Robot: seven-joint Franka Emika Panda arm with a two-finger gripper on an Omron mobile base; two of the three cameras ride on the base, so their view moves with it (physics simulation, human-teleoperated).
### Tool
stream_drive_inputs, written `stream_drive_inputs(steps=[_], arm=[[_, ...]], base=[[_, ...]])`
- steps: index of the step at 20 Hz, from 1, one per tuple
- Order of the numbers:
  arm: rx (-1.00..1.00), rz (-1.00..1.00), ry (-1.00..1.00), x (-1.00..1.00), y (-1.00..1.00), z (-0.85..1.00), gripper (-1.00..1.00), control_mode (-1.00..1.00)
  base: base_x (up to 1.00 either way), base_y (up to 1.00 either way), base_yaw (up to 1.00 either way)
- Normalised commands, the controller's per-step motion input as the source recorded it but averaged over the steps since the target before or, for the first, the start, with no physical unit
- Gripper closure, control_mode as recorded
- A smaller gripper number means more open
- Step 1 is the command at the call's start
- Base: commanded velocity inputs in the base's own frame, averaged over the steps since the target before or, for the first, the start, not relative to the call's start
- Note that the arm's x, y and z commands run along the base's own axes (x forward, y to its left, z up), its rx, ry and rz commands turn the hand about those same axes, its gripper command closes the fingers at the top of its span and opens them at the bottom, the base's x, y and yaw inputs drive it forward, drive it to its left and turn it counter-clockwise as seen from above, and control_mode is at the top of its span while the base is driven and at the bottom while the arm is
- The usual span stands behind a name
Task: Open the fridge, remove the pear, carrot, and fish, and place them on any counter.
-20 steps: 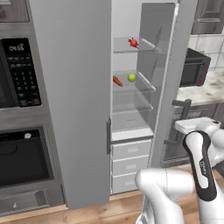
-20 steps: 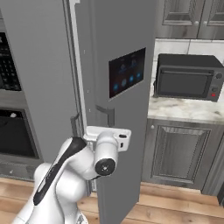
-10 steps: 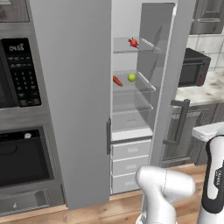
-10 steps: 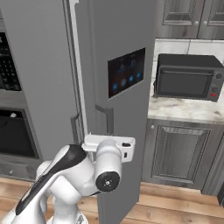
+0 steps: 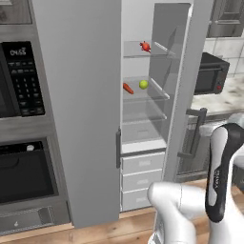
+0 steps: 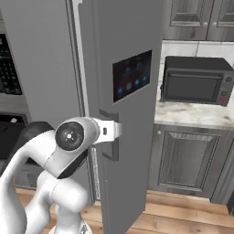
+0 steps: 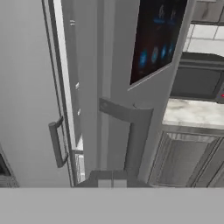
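Gripper (image 6: 119, 130) of mine is pressed together with nothing in it, beside the vertical bar handle (image 7: 133, 140) of the tall light-grey two-door fridge (image 5: 76, 109); the fingertips themselves I can hardly make out. I judge the opening step done: the right door (image 6: 125, 105) stands swung out. Inside that fridge, the small plump red fish (image 5: 145, 46) lies on the upper clear shelf, the orange-red tapered carrot (image 5: 127, 88) and yellow-green pear (image 5: 143, 84) one shelf lower. Next I must clear the door and reach in. White marble counter (image 6: 196, 113) sits right of the fridge, partly cut off.
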Motion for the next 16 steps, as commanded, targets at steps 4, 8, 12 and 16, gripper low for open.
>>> stream_drive_inputs(steps=[4, 8, 12, 16], arm=[[-0.22, -0.12, 0.34, 0.1, 0.84, 0.0, 1.0, -1.0], [-0.2, -0.12, 0.2, 0.13, 0.99, 0.0, 1.0, -1.0], [-0.07, -0.07, 0.1, 0.08, 0.3, 0.0, 1.0, -1.0], [0.0, 0.0, 0.0, 0.0, 0.0, 0.0, 1.0, -1.0]], base=[[0.0, 0.0, 0.0], [0.0, 0.0, 0.0], [0.0, 0.0, 0.0], [0.0, 0.0, 0.0]])
